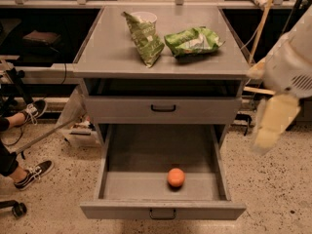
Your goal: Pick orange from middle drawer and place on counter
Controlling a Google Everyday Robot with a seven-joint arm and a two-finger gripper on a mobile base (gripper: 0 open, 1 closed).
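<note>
Orange [176, 177] in middle drawer [146, 152], claw [267, 136] far right

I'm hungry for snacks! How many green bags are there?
2, both on the counter: one green bag stands mid-counter, another lies right of it. The closed upper drawer could hide more. The gripper hangs off the counter's right side.

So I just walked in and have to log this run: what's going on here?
A one-armed robot is at work by a cabinet, where an orange lies untouched near the front of the open middle drawer. Its gripper hangs to the right of the cabinet, level with the drawers and well clear of the fruit. The counter carries an upright green snack bag and a flat one. The drawer above is shut.
</note>
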